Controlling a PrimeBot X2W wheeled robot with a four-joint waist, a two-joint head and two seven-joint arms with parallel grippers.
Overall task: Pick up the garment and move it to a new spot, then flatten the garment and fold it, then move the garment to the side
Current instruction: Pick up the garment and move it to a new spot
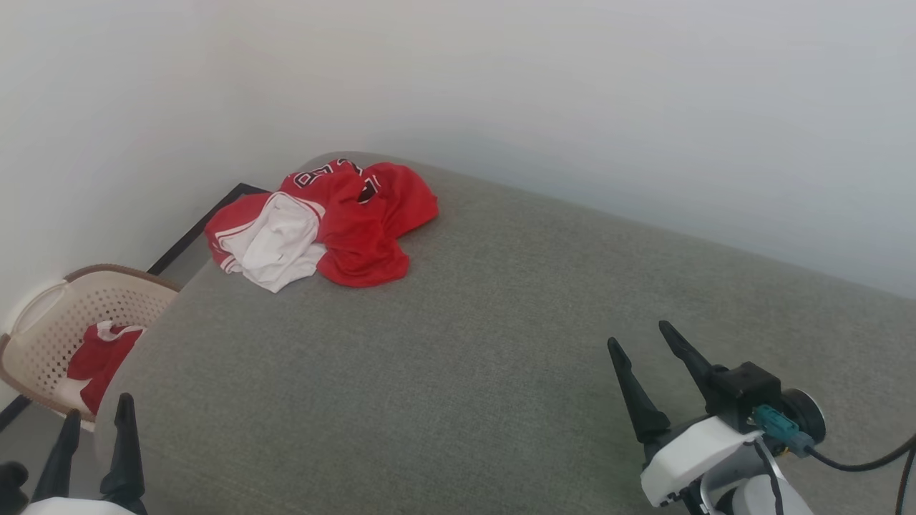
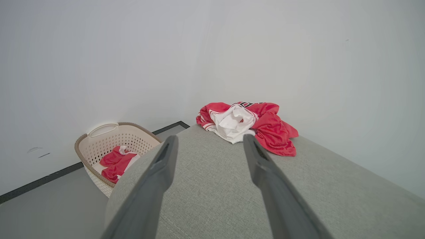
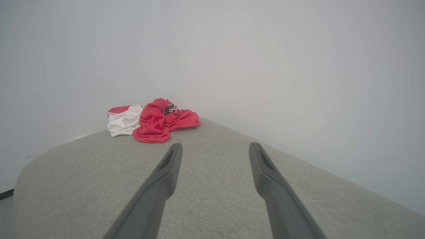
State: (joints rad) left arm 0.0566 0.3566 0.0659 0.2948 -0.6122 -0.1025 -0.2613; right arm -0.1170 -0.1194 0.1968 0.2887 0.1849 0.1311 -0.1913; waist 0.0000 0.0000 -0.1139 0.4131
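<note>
Red fabric: the garment (image 1: 358, 236), a bright red jersey with white striped panels and black-and-white lettering, lies crumpled in a heap.
Where: far left corner of the grey woven upholstered surface (image 1: 465, 357).
Handling: likely light, soft and limp; it should sag, not hold shape.
Hold: a raised red fold atop the heap looks best to pinch.
Left gripper (image 1: 99, 411): jaws wide apart, empty, well apart from the heap.
Right gripper (image 1: 639, 336): jaws wide apart, empty, farther off.

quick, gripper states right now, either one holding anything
Left gripper: open, holding nothing.
Right gripper: open, holding nothing.
The garment lies crumpled, apart from both.
</note>
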